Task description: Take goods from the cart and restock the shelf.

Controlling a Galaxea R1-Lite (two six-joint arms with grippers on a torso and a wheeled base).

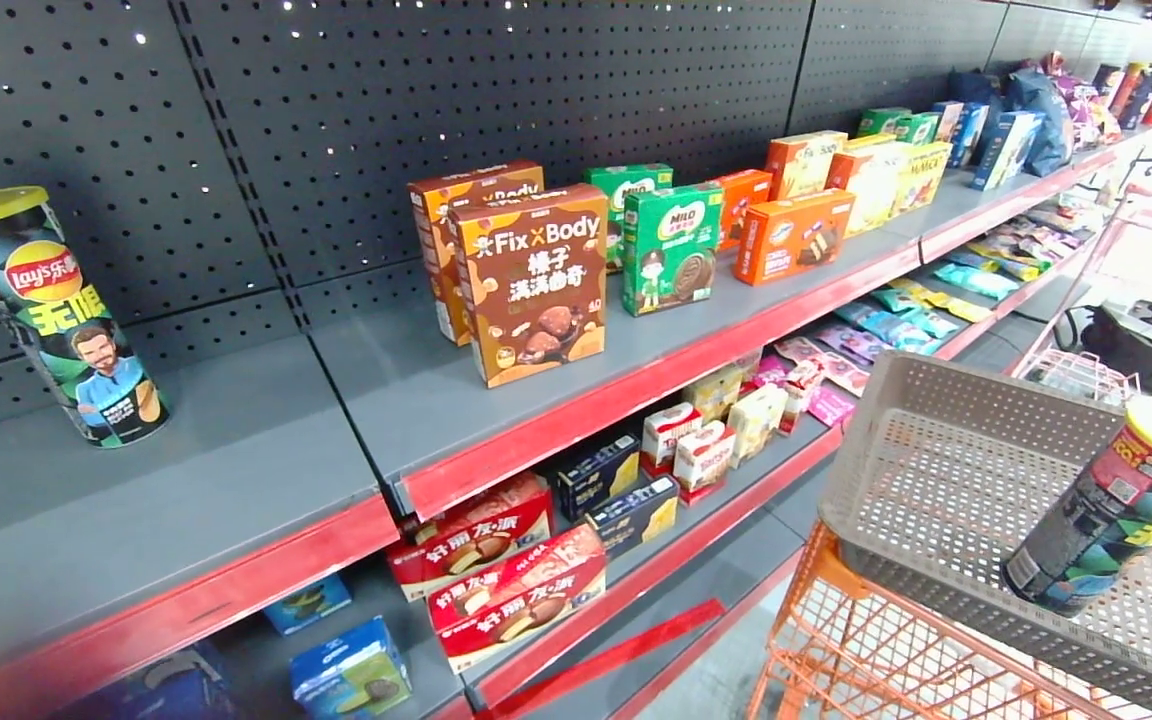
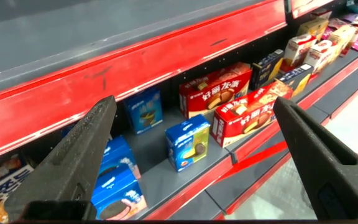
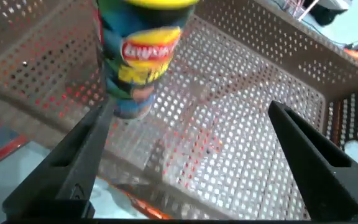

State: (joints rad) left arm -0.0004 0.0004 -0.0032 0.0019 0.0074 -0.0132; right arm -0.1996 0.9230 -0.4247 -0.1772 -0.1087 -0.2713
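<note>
The crisp can (image 1: 1111, 505) stands at the lower right of the head view. It rests base down on the perforated floor of the grey basket (image 1: 936, 460) that rides on the orange cart (image 1: 836, 650). Its yellow lid is up and its long axis is close to upright, leaning a little.

My right gripper (image 3: 191, 109) hangs over that basket with its jaws spread wide and nothing between them. The can is not centred in the gap. It stands just beyond the tip of one finger (image 3: 95, 130), almost in line with it, while the other finger (image 3: 303, 143) is well apart from it. As I judge it, the coming grasp turns on that offset. The jaws need to shift sideways until the upright body sits between them, then close across its width, not along its length.

My left gripper (image 2: 194, 102) is also wide open and empty. It faces the lower shelf (image 2: 166, 168) with its blue boxes (image 2: 188, 143) and red boxes (image 2: 229, 102), well apart from the cart, so the right arm is clearly the nearer one.

On the top shelf (image 1: 236, 440), a matching can (image 1: 51, 315) stands upright at the upper left of the head view. Bare grey board lies between it and the brown boxes (image 1: 531, 285) at centre. That gap looks to me the likely place for the one in the basket.
</note>
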